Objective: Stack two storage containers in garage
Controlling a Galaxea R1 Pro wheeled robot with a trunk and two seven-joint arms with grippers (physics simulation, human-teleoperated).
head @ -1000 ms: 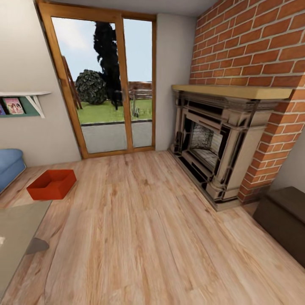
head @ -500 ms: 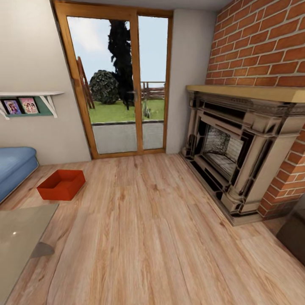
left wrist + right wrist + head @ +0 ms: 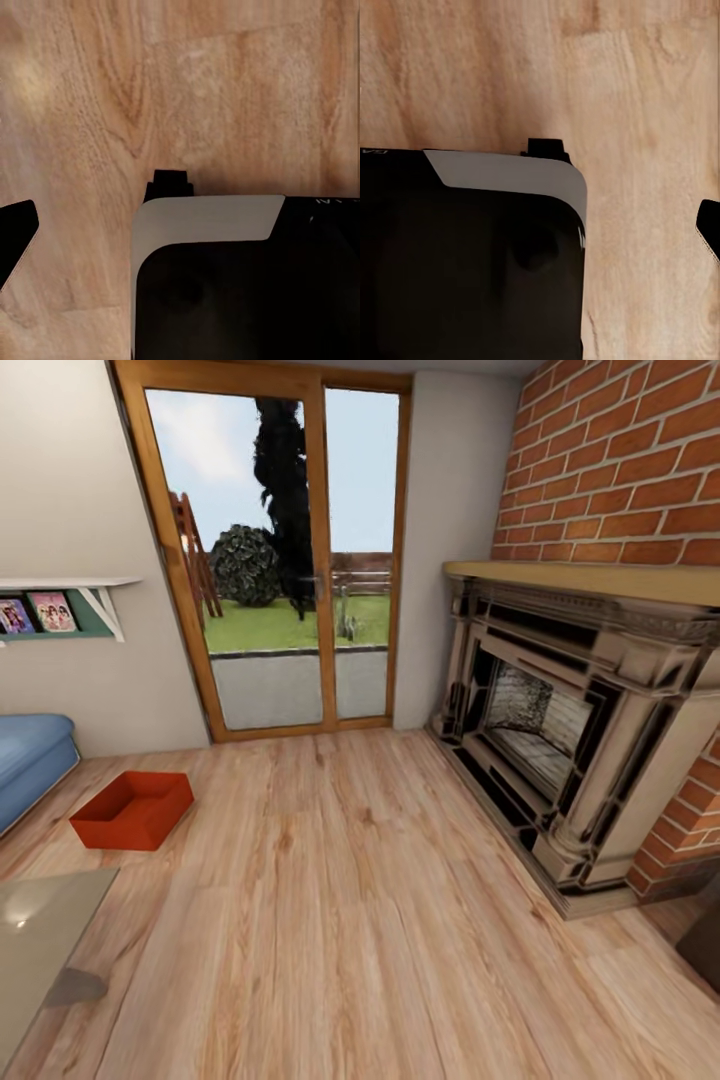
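Observation:
One orange-red storage container [image 3: 132, 810] lies on the light wood plank floor [image 3: 330, 920] of the living room, at the left of the head view, between the blue sofa [image 3: 30, 760] and the glass door [image 3: 280, 560]. It is open-topped and looks empty. The garage is out of view. Both wrist views look down on plank floor and my own dark base [image 3: 240, 292] [image 3: 472, 255].
A dark fireplace [image 3: 540, 730] under a brick wall [image 3: 620, 470] fills the right side. A glass table [image 3: 40, 930] stands at the near left, a dark piece of furniture [image 3: 705, 950] at the right edge. A wall shelf [image 3: 60, 605] hangs above the sofa. Open floor stretches ahead.
The whole head view has shifted as the camera turned left and then moved a little. The container stays where it was on the floor.

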